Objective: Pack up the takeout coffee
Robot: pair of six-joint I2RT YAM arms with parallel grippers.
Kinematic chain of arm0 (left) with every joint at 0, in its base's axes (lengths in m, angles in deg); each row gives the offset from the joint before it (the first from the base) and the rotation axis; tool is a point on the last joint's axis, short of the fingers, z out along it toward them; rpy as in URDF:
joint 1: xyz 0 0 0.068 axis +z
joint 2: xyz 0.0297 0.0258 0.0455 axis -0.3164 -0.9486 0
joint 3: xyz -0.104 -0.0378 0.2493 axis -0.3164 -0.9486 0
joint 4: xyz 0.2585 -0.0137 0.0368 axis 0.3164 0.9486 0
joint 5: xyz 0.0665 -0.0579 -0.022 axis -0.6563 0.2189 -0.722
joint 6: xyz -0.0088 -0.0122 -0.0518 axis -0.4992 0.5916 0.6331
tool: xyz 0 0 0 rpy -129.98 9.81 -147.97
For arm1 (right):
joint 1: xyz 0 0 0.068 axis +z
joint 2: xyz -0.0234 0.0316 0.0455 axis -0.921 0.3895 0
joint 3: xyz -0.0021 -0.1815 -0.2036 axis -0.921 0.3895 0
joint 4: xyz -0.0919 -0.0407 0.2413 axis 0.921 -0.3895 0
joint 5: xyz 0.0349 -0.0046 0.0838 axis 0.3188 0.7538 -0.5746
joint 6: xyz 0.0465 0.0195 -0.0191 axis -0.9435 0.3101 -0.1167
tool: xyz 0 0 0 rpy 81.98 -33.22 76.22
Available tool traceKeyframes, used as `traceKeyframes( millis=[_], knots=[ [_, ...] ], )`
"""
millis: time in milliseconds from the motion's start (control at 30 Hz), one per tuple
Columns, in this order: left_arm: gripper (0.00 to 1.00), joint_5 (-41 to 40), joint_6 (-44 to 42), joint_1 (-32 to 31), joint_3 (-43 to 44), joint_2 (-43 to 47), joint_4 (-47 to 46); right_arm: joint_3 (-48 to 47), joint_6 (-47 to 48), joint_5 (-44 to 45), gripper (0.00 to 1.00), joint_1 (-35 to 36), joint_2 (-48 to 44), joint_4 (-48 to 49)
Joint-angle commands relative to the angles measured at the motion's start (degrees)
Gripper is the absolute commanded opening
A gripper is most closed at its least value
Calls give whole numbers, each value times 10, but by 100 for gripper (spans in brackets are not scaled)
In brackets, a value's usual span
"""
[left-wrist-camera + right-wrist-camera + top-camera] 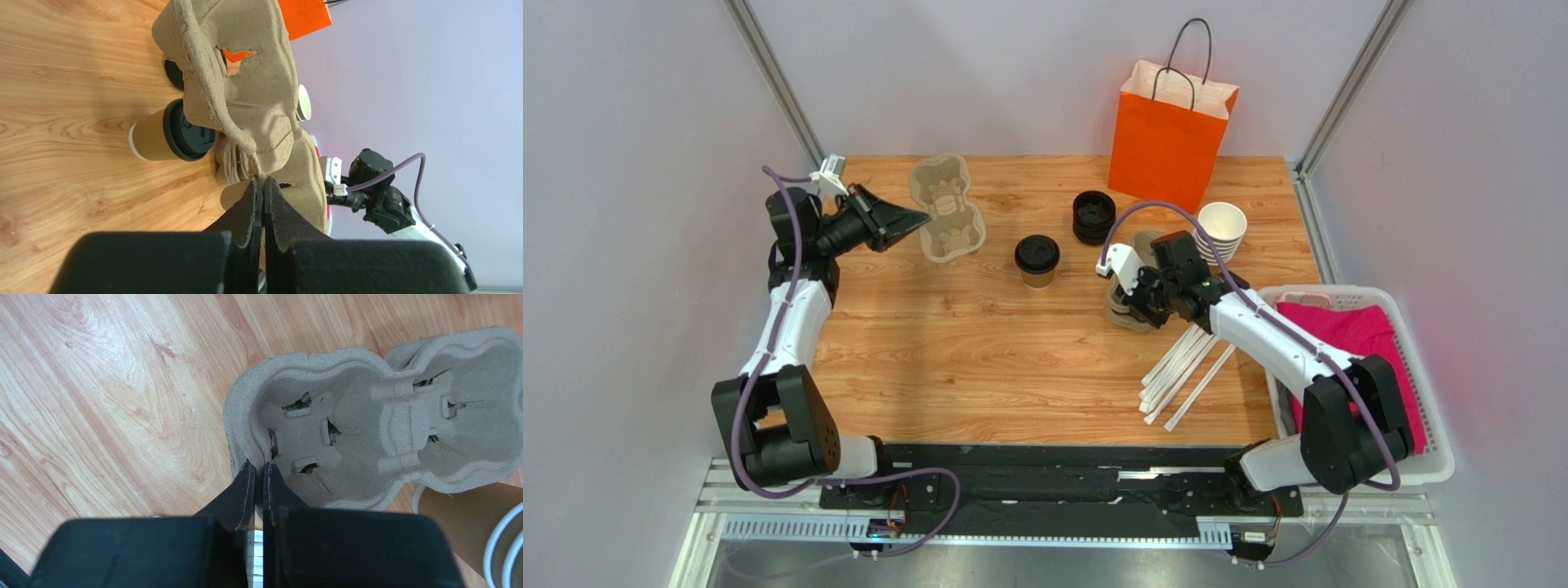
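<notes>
The takeout coffee [1037, 260], a tan cup with a black lid, stands upright mid-table; it also shows in the left wrist view [161, 132]. My left gripper [903, 224] is shut on the edge of a single cardboard cup carrier [946, 208] at the back left; in the left wrist view the gripper [263, 184] pinches that carrier's [251, 86] rim. My right gripper [1128, 298] is shut on the rim of a stack of cup carriers [1124, 321] right of the coffee. In the right wrist view the gripper [258, 467] pinches the near wall of the stack [368, 422].
An orange paper bag [1168, 135] stands at the back. A stack of black lids [1093, 216] and a stack of lidless cups [1221, 228] sit near it. White straws [1185, 368] lie front right. A white basket [1437, 466] with pink cloth is at the right.
</notes>
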Motion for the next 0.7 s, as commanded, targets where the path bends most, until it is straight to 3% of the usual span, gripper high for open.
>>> traceKeyframes(
  millis=[0,167,367,500,533,667],
  knots=[
    [0,8,-61,13,-2,16,36,18,4,-14,0,-3,0,39],
    [0,-7,-136,23,16,-4,97,9,25,-2,0,-9,36,64],
    [0,-10,-252,35,77,-92,191,-53,56,-3,0,-40,89,66],
    [0,-19,-391,48,138,-155,323,-73,93,6,1,-42,112,62],
    [0,-19,-459,48,166,-169,351,-74,97,7,2,-42,114,60],
    [0,-34,-589,60,215,-231,488,-81,105,11,14,-42,122,54]
  ],
)
